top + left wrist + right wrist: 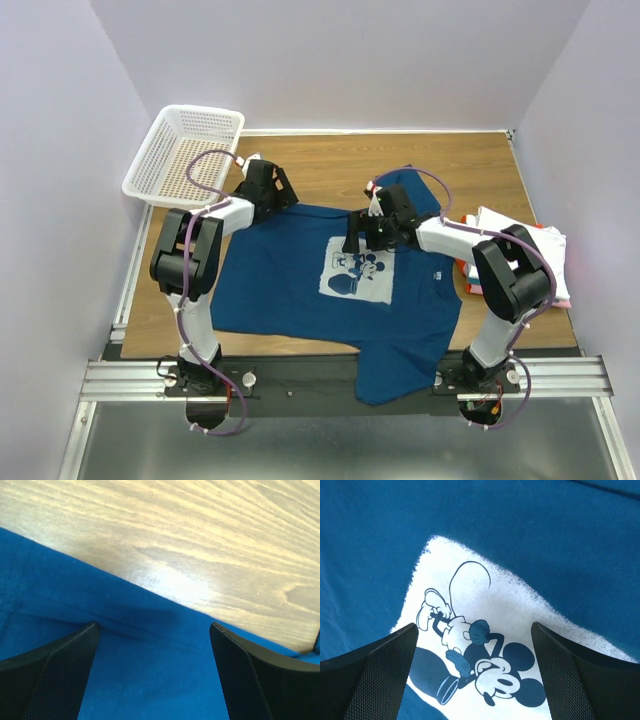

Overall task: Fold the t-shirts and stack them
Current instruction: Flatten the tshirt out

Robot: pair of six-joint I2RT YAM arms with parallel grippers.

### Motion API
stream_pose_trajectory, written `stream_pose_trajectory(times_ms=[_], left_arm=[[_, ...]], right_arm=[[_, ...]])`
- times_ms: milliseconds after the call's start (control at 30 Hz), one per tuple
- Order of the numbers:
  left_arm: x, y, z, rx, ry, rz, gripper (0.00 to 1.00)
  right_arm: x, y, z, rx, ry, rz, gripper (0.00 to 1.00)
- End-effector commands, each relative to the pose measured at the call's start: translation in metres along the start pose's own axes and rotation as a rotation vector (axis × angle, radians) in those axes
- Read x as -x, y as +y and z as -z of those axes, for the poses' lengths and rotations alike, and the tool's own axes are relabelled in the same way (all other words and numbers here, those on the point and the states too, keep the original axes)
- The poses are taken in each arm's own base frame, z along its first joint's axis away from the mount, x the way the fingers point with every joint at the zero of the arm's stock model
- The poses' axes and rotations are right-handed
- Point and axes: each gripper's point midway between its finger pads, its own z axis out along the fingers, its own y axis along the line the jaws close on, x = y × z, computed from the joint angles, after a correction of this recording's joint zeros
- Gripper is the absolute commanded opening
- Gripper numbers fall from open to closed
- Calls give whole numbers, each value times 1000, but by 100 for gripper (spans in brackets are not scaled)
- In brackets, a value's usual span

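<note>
Dark teal-blue cotton t-shirt (pixel 280 285) with a white square Mickey Mouse print (pixel 361 274): lies opened out, print side up, at the middle of the wooden tabletop (pixel 330 160). Cloth mostly smooth, with shallow creases. One portion at the near right hangs over the tabletop's near edge onto the metal rail (pixel 130 378).

Left arm's jaws: spread wide, nothing between them. In the left wrist view they sit over the tee's far left edge (pixel 150 610), where a stitched fold line runs just inside the border and bare wood lies beyond. Whether they touch the cloth cannot be told.

Right arm's jaws: spread wide, holding nothing, directly over the print; the Mickey figure (pixel 480 655) shows between them.

Folded stack of t-shirts (pixel 512 232): on the right edge of the tabletop, white on top, with pink and orange-red edges beneath.

White plastic mesh basket (pixel 185 150): far left corner, tilted.
</note>
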Motion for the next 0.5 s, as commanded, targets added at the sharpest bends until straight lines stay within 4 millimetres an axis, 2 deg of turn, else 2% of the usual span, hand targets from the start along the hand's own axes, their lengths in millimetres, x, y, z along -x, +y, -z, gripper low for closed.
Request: stream_pose_trajectory(times_ms=[0,200,367,400,433,467], left_arm=[[2,12,-9,69,0,-4,98],[21,6,-18,78,-29,9,98],[36,0,-31,83,-37,14,98],[45,-6,-31,76,-56,14,98],[46,-5,-35,83,-58,14,98],[58,-11,-36,73,-76,18,98]], right_arm=[[-12,-7,-7,-23,21,-2,100],[-20,-10,-10,-25,42,1,100],[-18,-8,-6,-16,33,5,100],[-17,-7,-5,-13,31,7,100],[-16,-7,-5,-16,26,7,100],[-13,-6,-4,-15,19,10,100]])
